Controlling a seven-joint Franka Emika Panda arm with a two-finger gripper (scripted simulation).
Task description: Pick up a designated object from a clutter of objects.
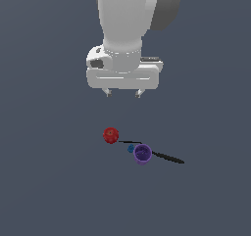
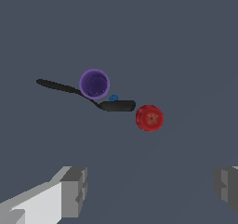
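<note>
below, glossy red ball (image 1: 111,135) with tiny stem dimple, resting on surface (image 1: 49,181) beside black stick (image 1: 166,156), near purple cup (image 1: 142,153). hand (image 1: 123,92) overhead, spread wide, holding nothing.

A plain grey-blue floor (image 1: 49,181) bore a red ball (image 1: 111,135), purple cup (image 1: 142,153), tiny blue piece (image 1: 131,149) and black stick (image 1: 169,157).

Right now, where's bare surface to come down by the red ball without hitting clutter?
Free: the exterior view's left of the red ball, and the span between it and the open gripper above. Crowded: its right, where the black stick, blue piece and purple cup bunch together.
</note>
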